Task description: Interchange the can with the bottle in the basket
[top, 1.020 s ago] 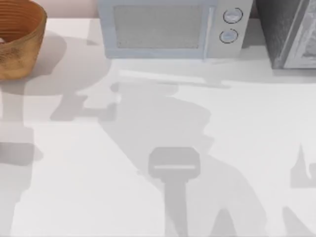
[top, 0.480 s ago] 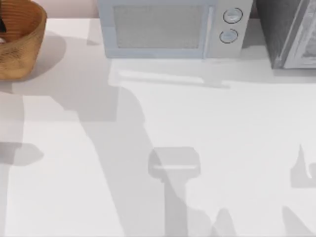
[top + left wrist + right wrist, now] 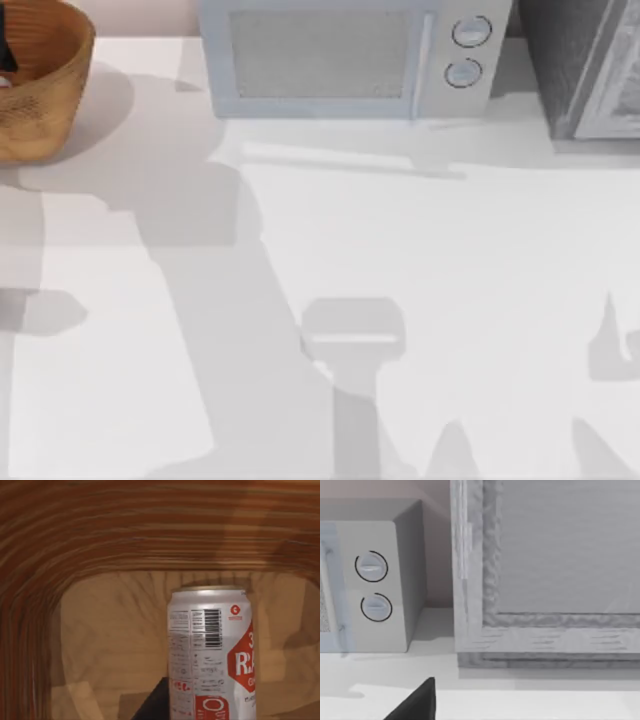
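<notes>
The wicker basket (image 3: 45, 95) stands at the table's far left corner. Its ribbed orange-brown inside (image 3: 100, 540) shows close up in the left wrist view. The white can (image 3: 210, 650) with red markings lies on its side inside it, on the basket's floor. My left gripper (image 3: 200, 715) is shut on the can, with one dark finger (image 3: 152, 705) against its side. A dark piece of my left arm (image 3: 4, 55) shows over the basket at the top view's edge. A dark part of my right gripper (image 3: 415, 702) shows at the bottom of the right wrist view. The bottle is out of view.
A pale microwave (image 3: 345, 60) with two round knobs (image 3: 468, 50) stands at the back middle. A grey textured box (image 3: 590, 65) fills the back right corner. Arm shadows lie across the white table (image 3: 480, 270).
A dark part of my left arm has come in over the basket. The arm's shadow on the table has swung to the left. The right side has not changed.
</notes>
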### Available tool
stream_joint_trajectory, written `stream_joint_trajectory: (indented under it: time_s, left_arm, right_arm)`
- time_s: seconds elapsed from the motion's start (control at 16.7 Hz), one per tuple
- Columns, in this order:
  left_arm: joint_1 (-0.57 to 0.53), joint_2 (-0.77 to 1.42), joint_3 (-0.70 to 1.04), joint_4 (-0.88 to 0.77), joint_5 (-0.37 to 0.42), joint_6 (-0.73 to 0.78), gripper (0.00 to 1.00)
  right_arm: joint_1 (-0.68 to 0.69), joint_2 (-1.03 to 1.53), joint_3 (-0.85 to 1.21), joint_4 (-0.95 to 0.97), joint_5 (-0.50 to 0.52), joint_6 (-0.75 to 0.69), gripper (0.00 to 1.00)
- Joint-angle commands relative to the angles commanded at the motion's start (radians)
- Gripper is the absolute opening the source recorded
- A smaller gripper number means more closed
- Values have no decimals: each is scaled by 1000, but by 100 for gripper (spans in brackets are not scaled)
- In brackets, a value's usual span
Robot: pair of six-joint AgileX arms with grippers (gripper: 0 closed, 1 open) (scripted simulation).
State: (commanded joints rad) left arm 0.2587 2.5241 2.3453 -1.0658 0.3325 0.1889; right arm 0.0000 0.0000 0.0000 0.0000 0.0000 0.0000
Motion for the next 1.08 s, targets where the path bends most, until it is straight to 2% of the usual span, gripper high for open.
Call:
stream_joint_trajectory:
  time_s: [0.36, 1.08]
  left_arm:
    - [-11, 10, 13, 2, -2, -10, 100]
    - [-35, 125, 26, 109, -10, -35, 100]
  right_arm:
    - [0, 0, 0, 0, 0, 0, 100]
    - [0, 0, 0, 0, 0, 0, 100]
